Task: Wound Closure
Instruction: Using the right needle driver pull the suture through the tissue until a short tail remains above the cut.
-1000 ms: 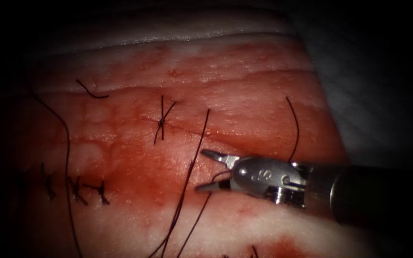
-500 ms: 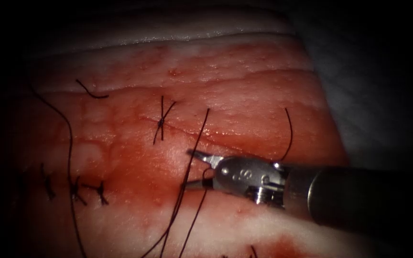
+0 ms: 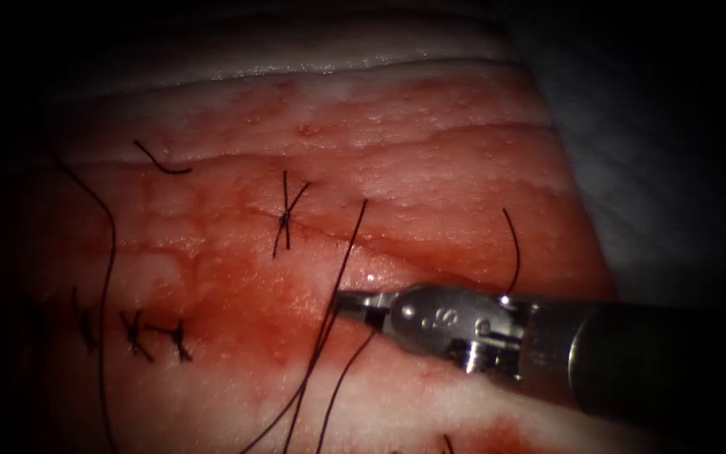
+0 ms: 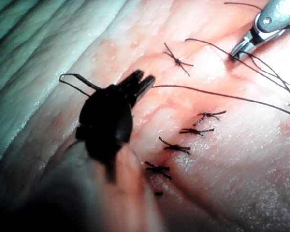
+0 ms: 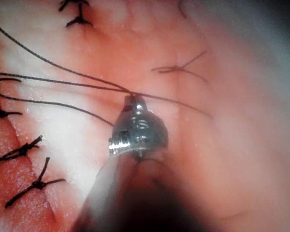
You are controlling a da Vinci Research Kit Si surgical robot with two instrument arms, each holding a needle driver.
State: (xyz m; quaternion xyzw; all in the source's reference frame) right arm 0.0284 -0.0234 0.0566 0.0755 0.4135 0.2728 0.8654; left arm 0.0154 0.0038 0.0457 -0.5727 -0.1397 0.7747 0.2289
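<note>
Glistening tissue [image 3: 430, 168], wet with red fluid [image 3: 245, 311], lay under both tools. Right tool [image 3: 361, 304] had closed its jaws on the thread [image 3: 342, 252], right of the tied stitch [image 3: 284, 217]; they were apart a second ago. Left tool [image 4: 141, 83] hovered with jaws slightly apart, holding thread. The thread looked fine, limp and slippery, best pinched flat. I counted one knot on the upper cut and four on the lower, with three strands near the right tool.

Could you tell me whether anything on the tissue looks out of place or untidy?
Loose dark thread trails across the red-stained pork belly tissue, and a short cut thread end lies apart from the knotted stitches. The right tool is shut on a thread strand.
</note>
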